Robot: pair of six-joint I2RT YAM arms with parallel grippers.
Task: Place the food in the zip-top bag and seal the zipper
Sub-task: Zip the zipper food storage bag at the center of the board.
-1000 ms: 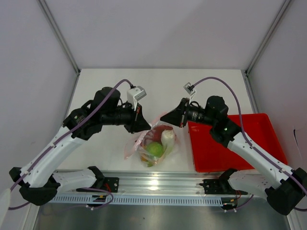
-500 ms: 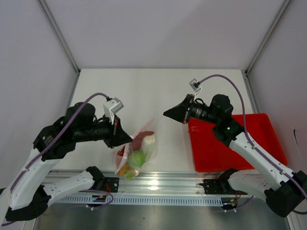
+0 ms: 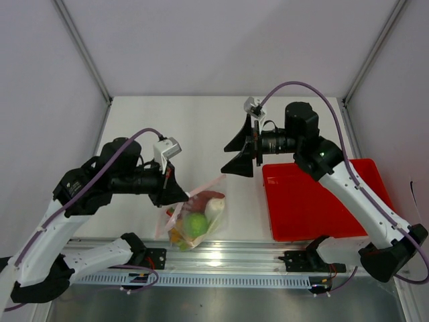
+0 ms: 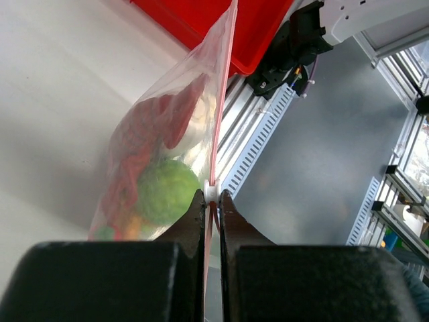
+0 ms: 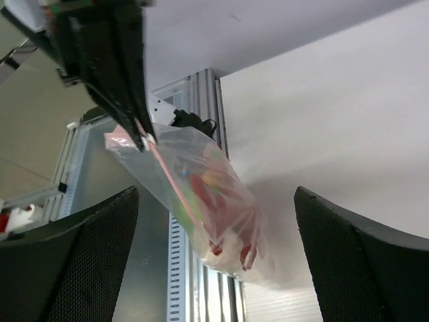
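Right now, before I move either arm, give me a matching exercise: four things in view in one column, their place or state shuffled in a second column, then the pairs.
1. left gripper
2. right gripper
3. round green toy fruit
4. red plastic tray

A. on the table, at its right side
B. open, holding nothing
C. shut on the thin pink-red zipper strip
D. inside the clear crinkly zip-top bag

Pairs: 1-C, 2-B, 3-D, 4-A
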